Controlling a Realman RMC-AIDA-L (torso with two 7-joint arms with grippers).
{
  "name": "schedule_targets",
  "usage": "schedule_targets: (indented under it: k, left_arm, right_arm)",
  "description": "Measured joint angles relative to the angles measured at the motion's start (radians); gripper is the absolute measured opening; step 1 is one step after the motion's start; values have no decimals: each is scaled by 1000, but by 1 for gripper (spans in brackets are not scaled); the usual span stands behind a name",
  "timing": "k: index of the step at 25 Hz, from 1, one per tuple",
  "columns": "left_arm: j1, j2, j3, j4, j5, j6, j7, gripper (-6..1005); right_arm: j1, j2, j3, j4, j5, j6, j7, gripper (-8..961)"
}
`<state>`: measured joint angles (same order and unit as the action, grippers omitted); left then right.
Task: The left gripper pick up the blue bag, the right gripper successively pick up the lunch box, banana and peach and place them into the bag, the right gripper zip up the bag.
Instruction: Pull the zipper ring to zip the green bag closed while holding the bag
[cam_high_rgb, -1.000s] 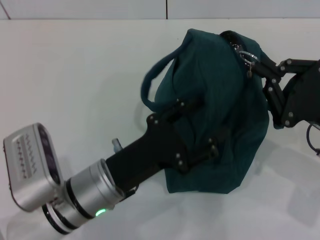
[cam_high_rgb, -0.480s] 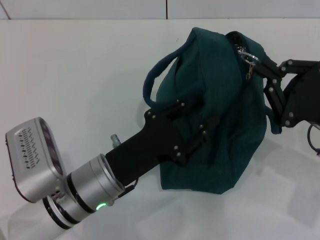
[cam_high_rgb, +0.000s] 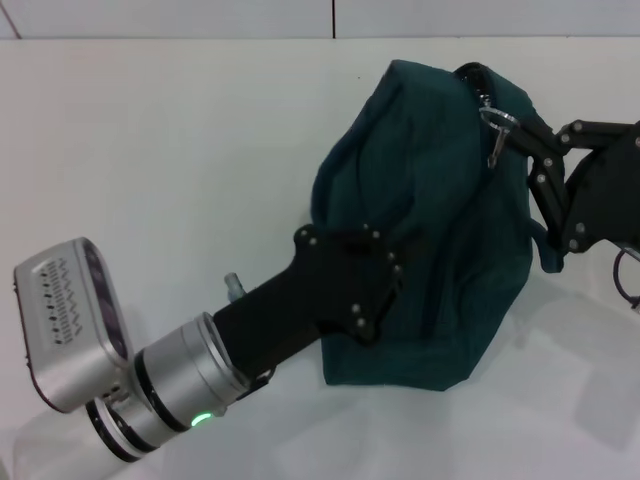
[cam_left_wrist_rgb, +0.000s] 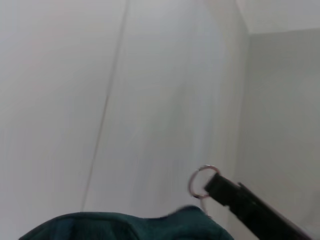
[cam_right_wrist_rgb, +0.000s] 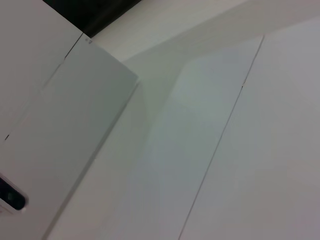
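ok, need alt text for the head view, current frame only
A dark teal fabric bag lies on a white table, with the left gripper pressed against its near side. From the right, the right gripper reaches the ring zipper pull at the bag's top; no lunch box, banana or peach is visible.

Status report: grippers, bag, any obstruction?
Left gripper clamped on blue bag. Right gripper at ring pull. Nothing blocking.

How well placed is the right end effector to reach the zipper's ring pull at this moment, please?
Probably well: in the head view the right end effector has its fingertips right at the ring pull on top of the blue bag, with nothing between them. The left end effector is lower on the bag's side.
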<state>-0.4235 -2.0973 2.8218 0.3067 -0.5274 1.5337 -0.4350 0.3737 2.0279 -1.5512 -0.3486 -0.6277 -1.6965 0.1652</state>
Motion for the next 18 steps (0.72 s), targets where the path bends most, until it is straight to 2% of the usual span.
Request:
schedule_targets:
  k: [8,18]
  left_arm:
    - [-24,3,-5,-38,121,37,59,51]
    - [-20,4,-3,-78,128,40,62,51]
  right_arm:
    - [5,0,-1,34,57,3,4,12]
    - [0,0,0,37,106,3,-1,12]
